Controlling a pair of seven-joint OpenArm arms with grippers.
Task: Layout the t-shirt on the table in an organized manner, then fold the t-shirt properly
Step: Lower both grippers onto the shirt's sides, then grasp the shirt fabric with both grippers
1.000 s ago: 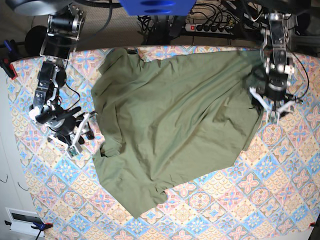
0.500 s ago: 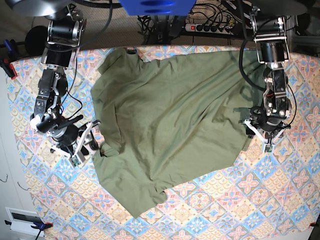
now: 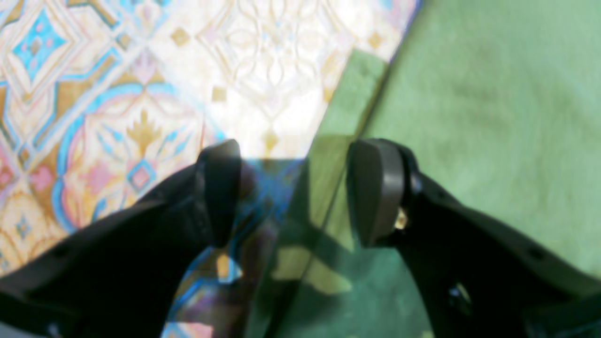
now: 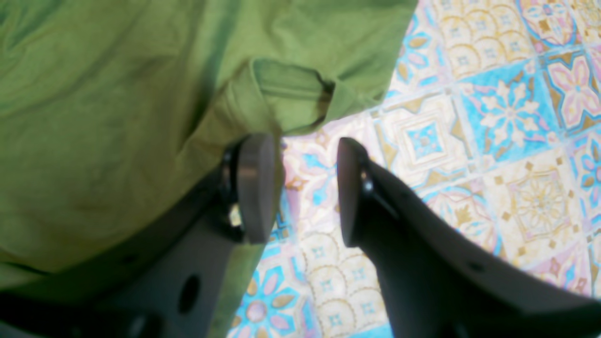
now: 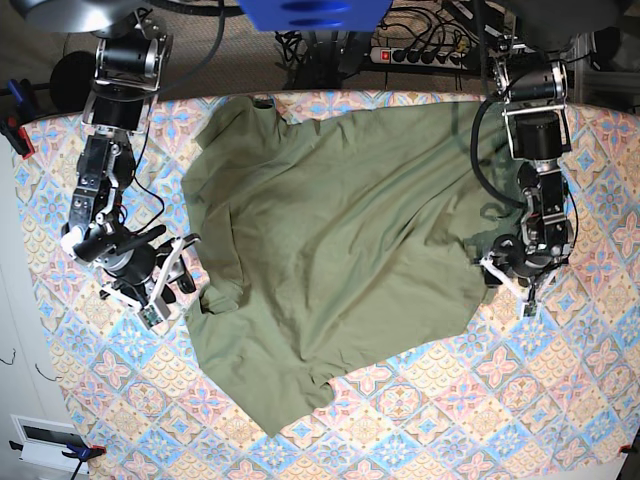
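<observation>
Patterned table (image 5: 560, 400) — wrinkled olive t-shirt (image 5: 340, 240) spread askew, hem uneven

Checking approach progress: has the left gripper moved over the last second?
Yes. In the base view the left gripper has come down the picture and inward along the t-shirt edge, away from the table far edge; its jaws now straddle that hem.

Patterned table (image 5: 480, 400), olive t-shirt (image 5: 340, 240) spread wrinkled on it
</observation>
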